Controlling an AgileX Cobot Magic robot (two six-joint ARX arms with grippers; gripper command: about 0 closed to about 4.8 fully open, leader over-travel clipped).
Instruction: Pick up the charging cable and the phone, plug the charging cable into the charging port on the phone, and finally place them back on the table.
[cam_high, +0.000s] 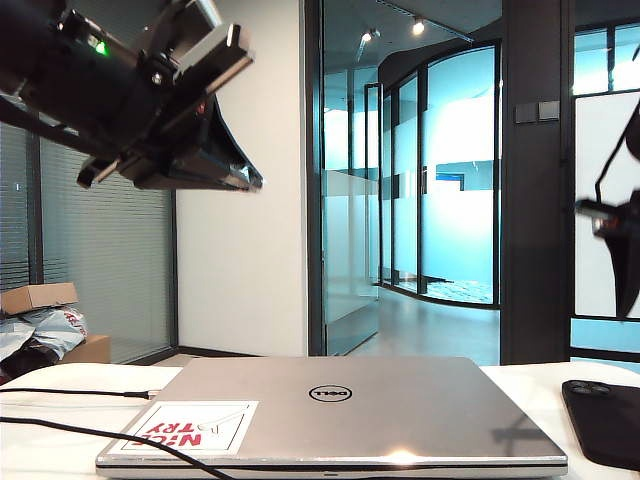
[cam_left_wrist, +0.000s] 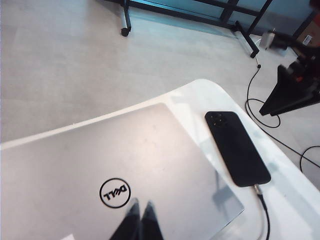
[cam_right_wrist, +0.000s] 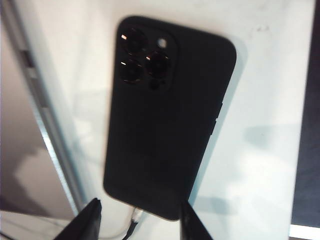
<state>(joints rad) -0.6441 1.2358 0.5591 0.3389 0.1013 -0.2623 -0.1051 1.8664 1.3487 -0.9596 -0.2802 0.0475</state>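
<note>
Both pincers are raised off the tabletop (cam_left_wrist: 200, 92) — the left pincer (cam_left_wrist: 140, 222) is pressed shut over the laptop (cam_left_wrist: 100, 170), nothing held, while the right pincer (cam_right_wrist: 139, 217) is spread open above the phone's plug end, gripping nothing. The phone (cam_right_wrist: 167, 120) is laid camera-side up beside the laptop, with the charging cable (cam_left_wrist: 264, 217) plugged into its narrow end.

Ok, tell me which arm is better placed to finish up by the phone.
Right. The right gripper hangs directly over the phone, fingers apart either side of its plugged end, where the charging cable enters. The phone lies on the table. The left gripper is shut, above the laptop.
</note>
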